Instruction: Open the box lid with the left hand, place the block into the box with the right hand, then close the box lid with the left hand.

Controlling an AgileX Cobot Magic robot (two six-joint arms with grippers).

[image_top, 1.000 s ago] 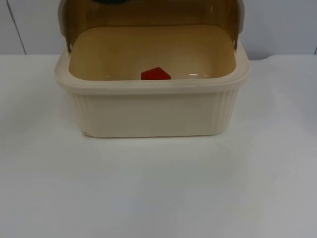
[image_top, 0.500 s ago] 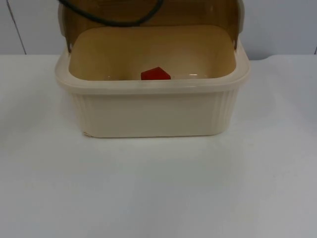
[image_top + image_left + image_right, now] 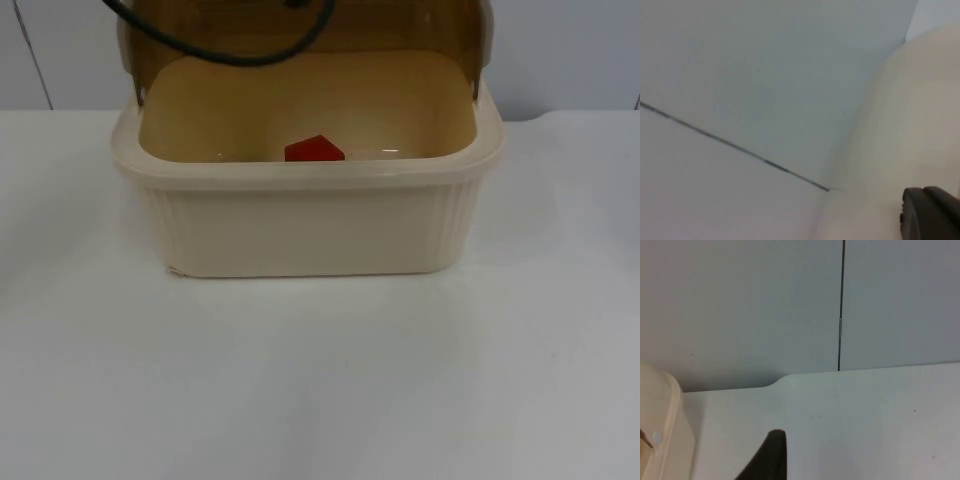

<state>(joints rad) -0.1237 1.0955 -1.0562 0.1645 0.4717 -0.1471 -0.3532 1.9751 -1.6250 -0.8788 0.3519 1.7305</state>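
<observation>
Behind the box point(image 3: 305, 225), its raised lid point(image 3: 300, 25) stands nearest the left gripper point(image 3: 930, 215), whose grip I cannot tell.

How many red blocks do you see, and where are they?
1. The red block lies inside the open cream box, near its front wall. That wall hides part of the floor, so another could be hidden.

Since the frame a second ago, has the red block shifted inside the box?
No. In the top view the red block sits at the same spot behind the box front rim, lid still raised.
</observation>
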